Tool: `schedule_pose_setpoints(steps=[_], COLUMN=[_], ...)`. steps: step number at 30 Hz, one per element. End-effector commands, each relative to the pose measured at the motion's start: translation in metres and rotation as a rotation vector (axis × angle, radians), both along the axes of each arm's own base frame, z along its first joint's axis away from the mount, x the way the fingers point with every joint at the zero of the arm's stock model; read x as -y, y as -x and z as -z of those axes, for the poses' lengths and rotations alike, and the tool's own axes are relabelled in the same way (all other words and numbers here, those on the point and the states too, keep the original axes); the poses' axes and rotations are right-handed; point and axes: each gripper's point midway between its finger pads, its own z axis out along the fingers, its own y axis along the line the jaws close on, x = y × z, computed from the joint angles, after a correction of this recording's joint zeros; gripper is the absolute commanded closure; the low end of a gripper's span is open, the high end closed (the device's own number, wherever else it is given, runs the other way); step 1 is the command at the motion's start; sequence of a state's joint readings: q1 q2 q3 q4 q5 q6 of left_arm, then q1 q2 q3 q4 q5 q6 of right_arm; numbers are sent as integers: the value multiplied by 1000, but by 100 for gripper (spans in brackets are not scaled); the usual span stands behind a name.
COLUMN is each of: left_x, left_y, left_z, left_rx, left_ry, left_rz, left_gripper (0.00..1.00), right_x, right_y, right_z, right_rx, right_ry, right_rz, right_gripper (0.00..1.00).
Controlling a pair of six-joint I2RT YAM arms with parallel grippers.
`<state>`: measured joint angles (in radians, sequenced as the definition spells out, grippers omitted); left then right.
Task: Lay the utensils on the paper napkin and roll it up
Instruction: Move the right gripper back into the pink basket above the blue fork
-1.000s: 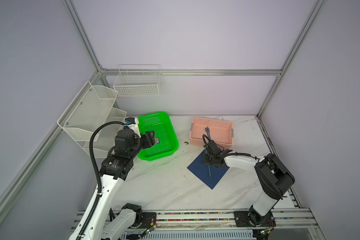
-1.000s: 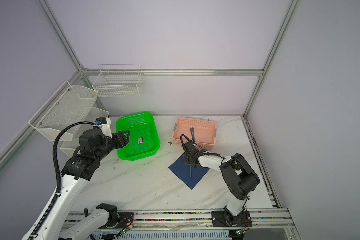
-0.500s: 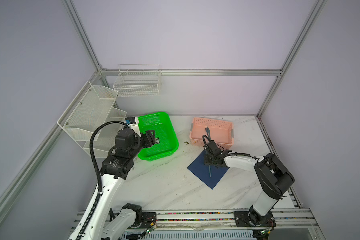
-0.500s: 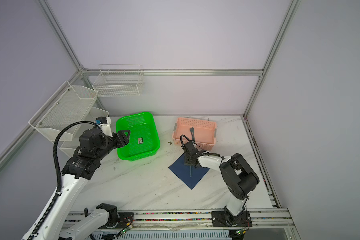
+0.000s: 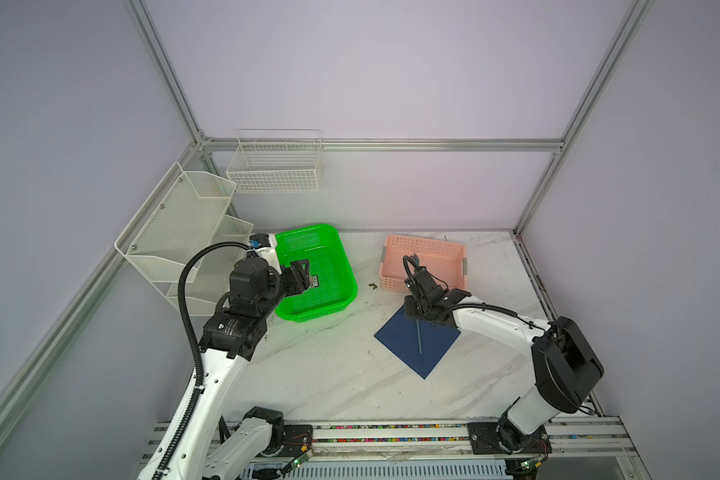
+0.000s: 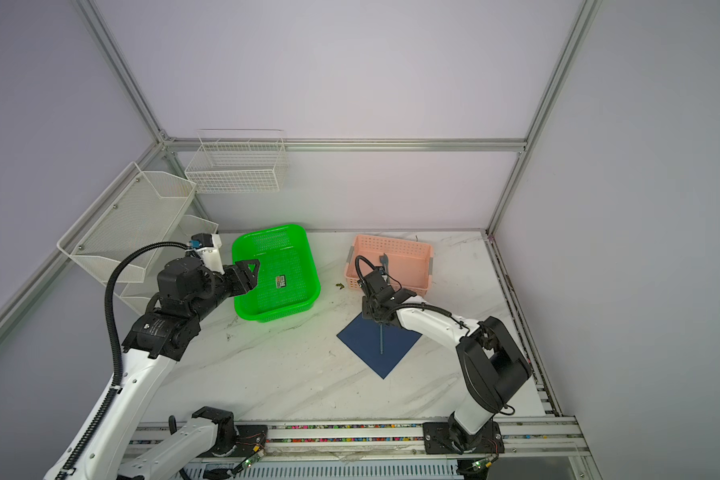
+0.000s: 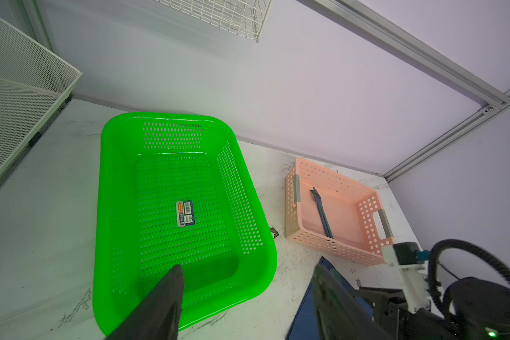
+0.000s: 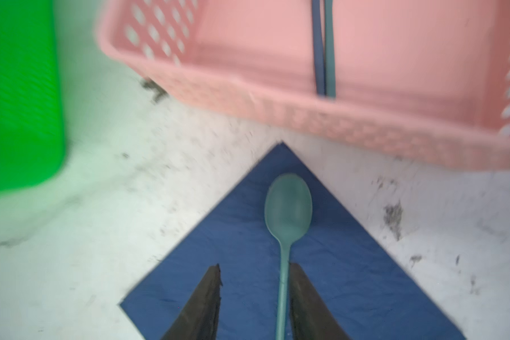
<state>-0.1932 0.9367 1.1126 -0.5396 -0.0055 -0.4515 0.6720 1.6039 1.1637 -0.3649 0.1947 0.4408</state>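
Observation:
The dark blue paper napkin (image 5: pixel 429 349) (image 6: pixel 391 353) (image 8: pixel 351 265) lies flat like a diamond in front of the pink basket. A teal spoon (image 8: pixel 287 206) (image 5: pixel 419 338) (image 6: pixel 381 338) lies on it, bowl toward the basket. My right gripper (image 8: pixel 255 268) (image 5: pixel 414 311) (image 6: pixel 375 313) hovers low over the spoon's neck, open. The handle runs between the jaws, close against one finger, and the other finger stands apart. A fork (image 7: pixel 321 209) (image 6: pixel 385 259) (image 8: pixel 323 44) lies in the pink basket. My left gripper (image 7: pixel 247 269) (image 5: pixel 302 270) (image 6: pixel 250 268) hangs open and empty over the green basket.
The pink basket (image 5: pixel 425 241) (image 7: pixel 336 250) stands just behind the napkin. The green basket (image 5: pixel 350 282) (image 7: pixel 248 176), at the left, holds only a small printed label (image 7: pixel 185 213). White wire racks (image 5: pixel 275 166) hang on the back and left walls.
My right gripper has opened and let go of the spoon, which now rests on the napkin. The left arm has stayed put.

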Motion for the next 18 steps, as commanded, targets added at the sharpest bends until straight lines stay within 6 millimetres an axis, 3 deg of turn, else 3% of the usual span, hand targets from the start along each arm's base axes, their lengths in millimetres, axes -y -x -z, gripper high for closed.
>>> schedule_pose_setpoints(steps=[1,4,8,11,14,18], left_x=[4,7,7,5,2,1], left_y=[3,4,11,16,20,20], left_z=[-15,-8,2,10,19,26], left_rx=[61,50,37,28,14,-1], left_ry=[-10,-11,-8,-8,-11,-19], left_rz=[27,46,51,46,32,28], left_gripper=[32,32,32,32,31,31], right_x=[23,33,30,41,45,47], right_y=[-39,-86,-136,-164,-180,-189], right_z=[-35,-39,-3,26,57,78], right_rx=[63,67,-7,-45,-102,-128], right_ry=[20,9,45,86,70,107], right_rz=[55,77,74,115,113,118], right_gripper=[57,53,49,49,53,62])
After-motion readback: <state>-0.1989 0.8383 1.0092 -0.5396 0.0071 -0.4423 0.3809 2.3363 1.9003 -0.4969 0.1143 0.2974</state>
